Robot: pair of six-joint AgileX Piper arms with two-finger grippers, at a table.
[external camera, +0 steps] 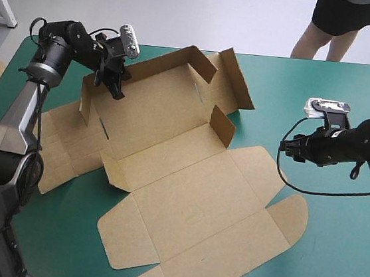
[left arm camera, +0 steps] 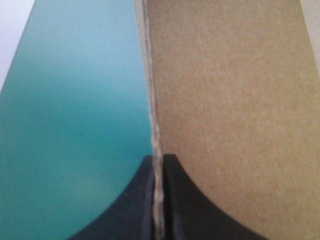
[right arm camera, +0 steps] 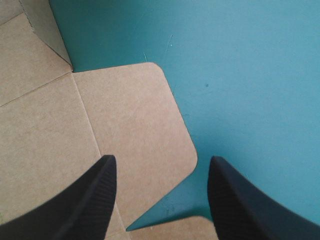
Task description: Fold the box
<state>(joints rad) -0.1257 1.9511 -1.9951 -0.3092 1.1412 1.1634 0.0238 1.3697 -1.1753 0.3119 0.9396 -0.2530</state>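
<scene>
From above, we saw the box (external camera: 192, 193) spread mid-table on the teal-green cover (external camera: 331, 262), its far walls raised. In the left wrist view, our left gripper (left arm camera: 158, 159) pinched one upright wall's edge. In the right wrist view, our right gripper (right arm camera: 161, 159) stood spread over a rounded flap.

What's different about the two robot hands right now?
The left hand is shut on a raised wall of the box; the right hand is open, holding nothing. The left hand is at the box's far left; the right hand is at a flat rounded flap. Both are black.
</scene>
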